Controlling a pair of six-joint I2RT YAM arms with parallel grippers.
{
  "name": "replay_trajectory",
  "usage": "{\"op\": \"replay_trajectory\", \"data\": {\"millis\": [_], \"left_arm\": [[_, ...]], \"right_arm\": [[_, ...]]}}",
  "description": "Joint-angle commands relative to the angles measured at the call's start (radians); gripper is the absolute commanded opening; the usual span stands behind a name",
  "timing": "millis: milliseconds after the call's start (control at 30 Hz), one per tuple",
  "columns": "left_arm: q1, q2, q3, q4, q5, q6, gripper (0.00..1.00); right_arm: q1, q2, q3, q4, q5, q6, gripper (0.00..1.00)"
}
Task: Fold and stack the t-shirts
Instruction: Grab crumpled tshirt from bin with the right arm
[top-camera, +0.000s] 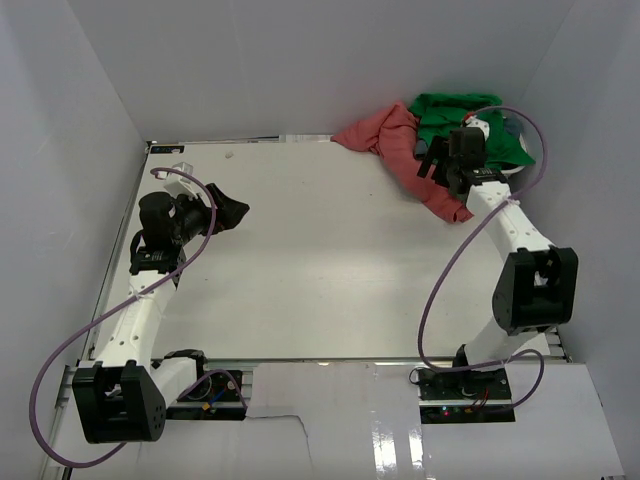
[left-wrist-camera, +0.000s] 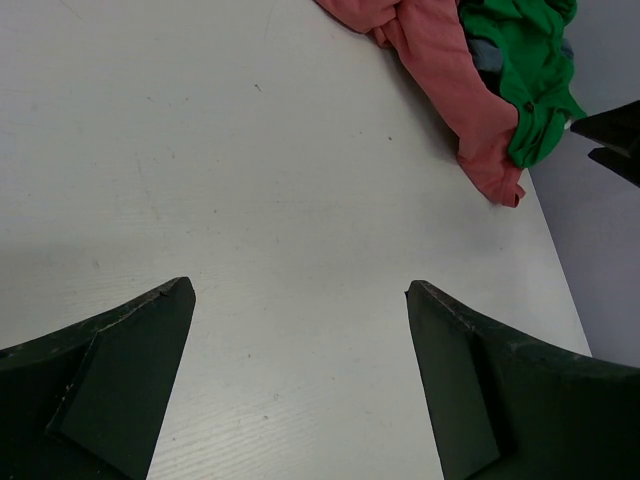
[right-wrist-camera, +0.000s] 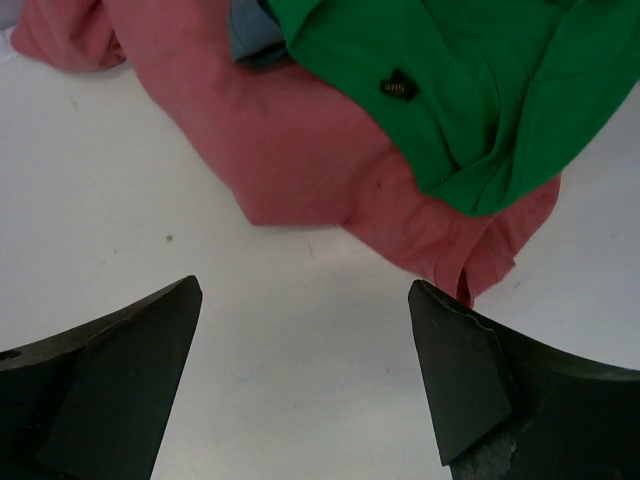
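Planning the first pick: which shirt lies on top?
The bright green cloth t-shirt; it drapes over the salmon-pink cloth t-shirt, and the grey-blue cloth t-shirt barely peeks out beneath.

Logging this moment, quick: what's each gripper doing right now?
Left gripper: open, holding nothing.
Right gripper: open, empty, near the salmon-pink t-shirt.

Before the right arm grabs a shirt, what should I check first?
1. Right end effector open, empty: ok.
2. Left end effector open, empty: ok.
3. Pink t-shirt edge exposed near right end effector: ok.
4. Shirts separated: not ok, green t-shirt lies over pink.
5. Grey-blue t-shirt graspable: cannot tell, mostly buried.
6. Any shirt folded: not ok.
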Motion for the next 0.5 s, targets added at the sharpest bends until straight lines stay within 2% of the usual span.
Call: {"op": "replay_trajectory", "data": {"millis": [0, 200, 300, 367, 467], "left_arm": [[-0.002, -0.032, -0.006, 0.021, 0.020, 0.008, 0.98], [-0.002, -0.032, -0.006, 0.023, 0.023, 0.007, 0.98], [-0.002, -0.026, -0.006, 0.023, 0.025, 0.004, 0.98], [-0.002, -0.023, -0.006, 0.023, 0.025, 0.004, 0.98], [-0.002, -0.021, -0.006, 0.023, 0.027, 0.002, 0.98]], "right_arm": [[-0.022, 0.120, 0.149, 0.054, 0.070, -0.001, 0.91], [-0.040, 0.342, 0.412, 0.048, 0.130, -0.009, 1.00], [-0.052, 0.442, 0.524, 0.042, 0.115, -0.001, 1.00], [-0.062, 0.487, 0.574, 0.032, 0.096, 0.013, 0.95], [-0.071, 0.551, 0.626, 0.037, 0.066, 0.045, 0.95]]}}
